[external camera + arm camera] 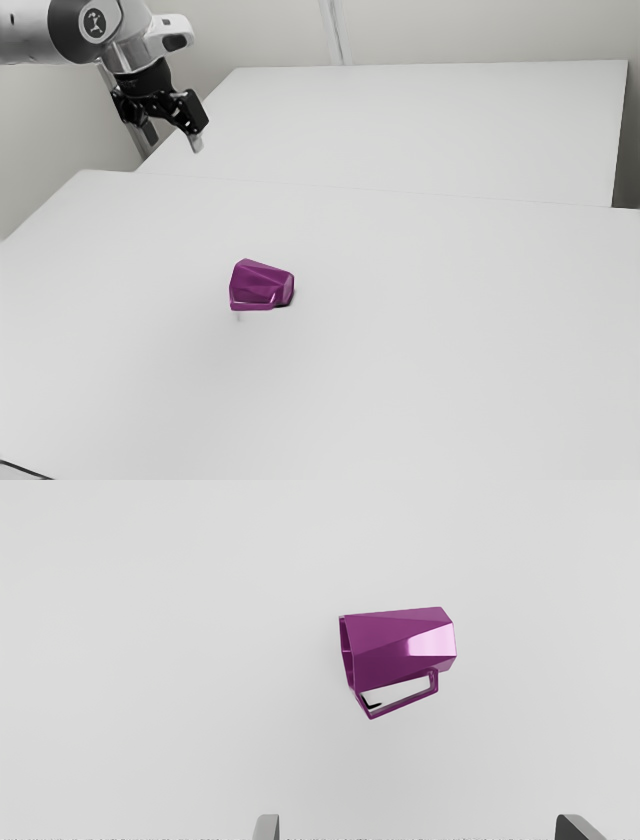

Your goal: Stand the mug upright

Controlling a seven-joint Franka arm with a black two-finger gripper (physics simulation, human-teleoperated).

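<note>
Lying on its side, the purple mug [262, 285] rests on the white table [430, 350], a little toward the exterior view's left of that picture's middle. Reading the exterior view as a clock face with twelve at its upper edge, the black gripper [173, 138] hangs at about eleven o'clock from the mug, well apart from it and higher than the tabletop. The white arm [60, 30] comes in from the ten-to-eleven side. Beyond the mug, between one and two o'clock, a second white surface [420, 120] stretches in front of a pale wall [480, 30]. A thin dark line [25, 469] shows at roughly eight o'clock from the mug.

Under the wrist camera, the gripper's two fingers [267, 827] are spread wide, with a broad gap and nothing pinched between them. The mug lies ahead of that gap, touching neither finger. Counting the finger side as the mug's six o'clock, its open mouth faces nine, its closed base points to three, and its angular handle [405, 705] sticks out at about six, toward the fingers. Inside the handle's loop, near the mouth end, sits a small black mark [370, 703]; what it is, one cannot tell.
</note>
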